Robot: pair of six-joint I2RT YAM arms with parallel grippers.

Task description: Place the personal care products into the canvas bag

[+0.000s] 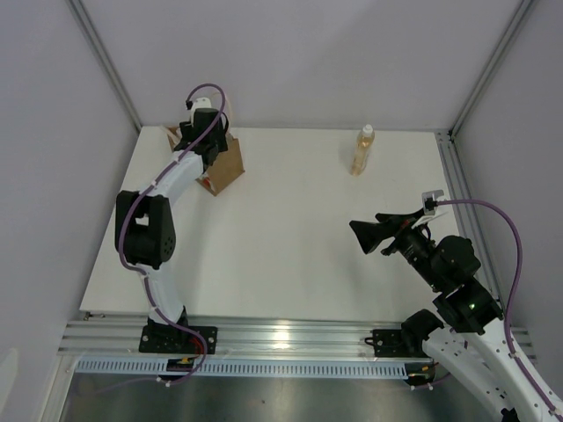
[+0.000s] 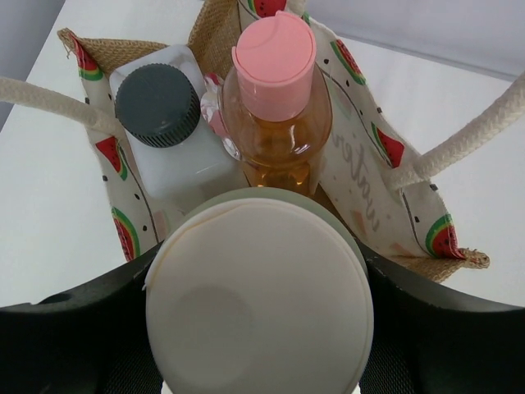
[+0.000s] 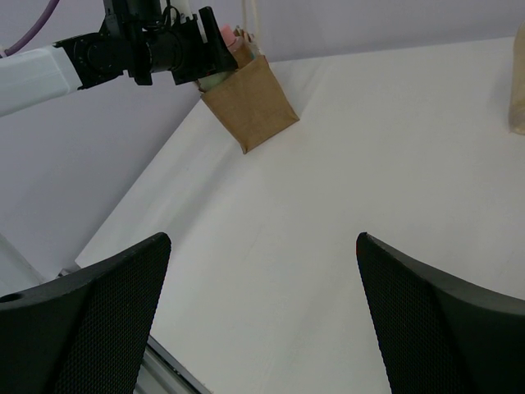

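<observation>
The left end effector (image 2: pixel 261 275) is clenched on the cream bottle (image 2: pixel 258 320). Its two dark fingers press against either side of the bottle's round, pale lid, which fills the lower half of the left wrist view. The lid hides the body of the bottle, so how far it reaches down cannot be told. It is held at the open mouth of the canvas bag (image 2: pixel 361 193), on the near side of the opening.

Two products already stand upright inside the bag, side by side. The white bottle (image 2: pixel 180 160) with a black screw cap is on the left. The peach bottle (image 2: pixel 277 144) with a pink flip cap is on the right, and the two touch or nearly touch. The bag's lining is printed with watermelon slices, and its cream rope handles (image 2: pixel 463 144) splay out to both sides.

From above, the bag sits at the far left corner of the table (image 1: pixel 290 237), with the left arm (image 1: pixel 167 189) stretched out over it.

The right end effector (image 3: pixel 262 246) is released. Its fingers are spread wide with nothing between them, and it hangs over the right side of the table, well apart from the bag. The amber bottle (image 1: pixel 361 151) with a white cap stands upright on the table near the far edge, right of centre and outside the bag.
</observation>
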